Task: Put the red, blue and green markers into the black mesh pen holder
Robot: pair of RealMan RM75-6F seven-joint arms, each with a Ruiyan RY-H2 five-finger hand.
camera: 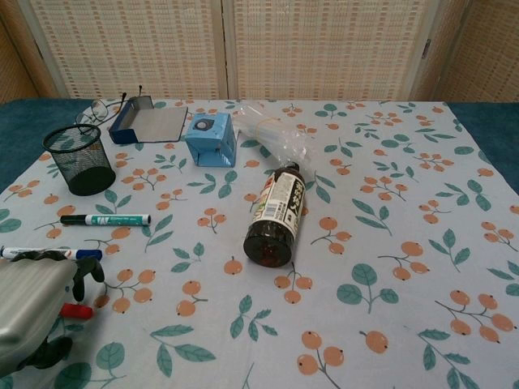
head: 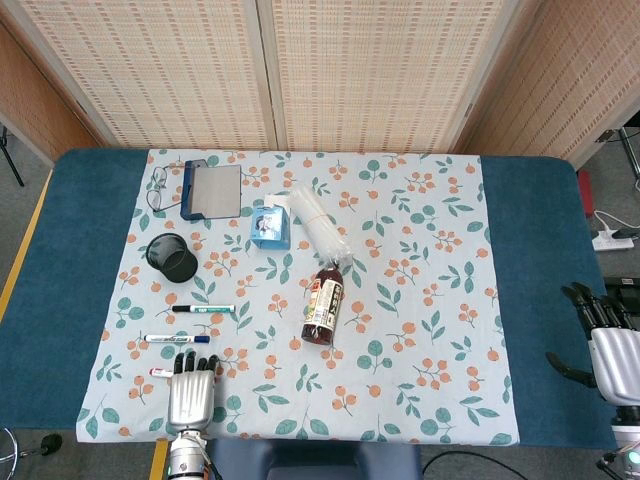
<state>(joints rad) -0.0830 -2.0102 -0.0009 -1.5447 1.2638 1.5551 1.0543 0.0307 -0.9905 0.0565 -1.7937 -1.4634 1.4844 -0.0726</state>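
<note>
At lower left, the left hand [head: 191,398] is down at the table with fingers [head: 193,363] closing around the red marker [camera: 77,310]; blue marker [head: 176,339] and green marker [head: 203,309] lie just above toward the black mesh pen holder [head: 172,259], all light, stiff, probably slippery, best pinched mid-barrel.

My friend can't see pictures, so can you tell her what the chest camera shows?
The robot's left hand is closing around a red marker, with blue and green markers lying just beyond on a floral tablecloth. Farther back stands an empty black mesh pen holder; a brown bottle lies mid-table.
</note>
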